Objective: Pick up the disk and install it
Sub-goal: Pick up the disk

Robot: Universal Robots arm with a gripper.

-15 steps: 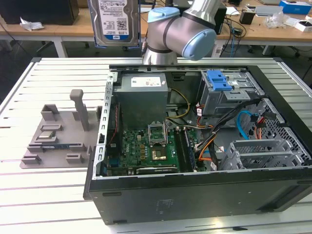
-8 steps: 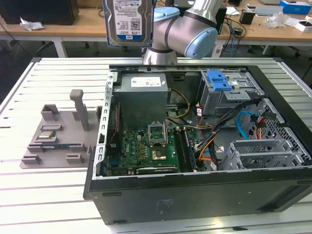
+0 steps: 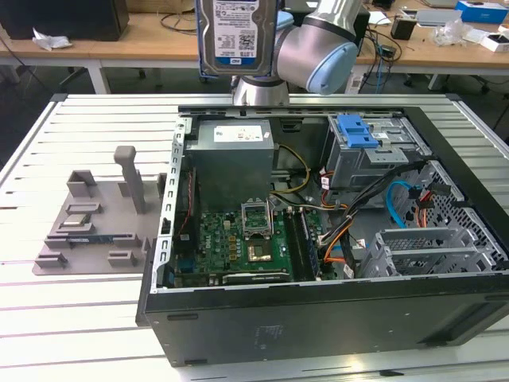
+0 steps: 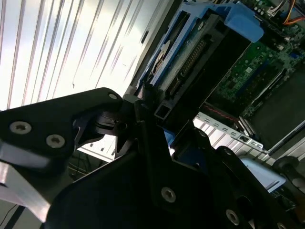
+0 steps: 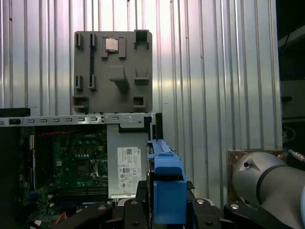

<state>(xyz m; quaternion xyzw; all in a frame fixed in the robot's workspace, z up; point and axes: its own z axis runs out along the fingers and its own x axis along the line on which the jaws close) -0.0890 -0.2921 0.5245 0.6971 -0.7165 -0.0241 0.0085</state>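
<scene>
Even light from above fills the exterior view, putting a pale sheen on the ribbed table (image 3: 71, 318) at nine o'clock from the computer case (image 3: 318, 326), whose inside sits in soft shade. In the second wrist view the slats burn out to white glare, and my gripper (image 4: 150, 112), clamped on the disk (image 4: 190, 62), is a near-black mass against them. The first wrist view is lit flatly.

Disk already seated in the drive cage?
No. In the exterior view the disk hangs in the air above the open computer case, well apart from the drive cage.
</scene>
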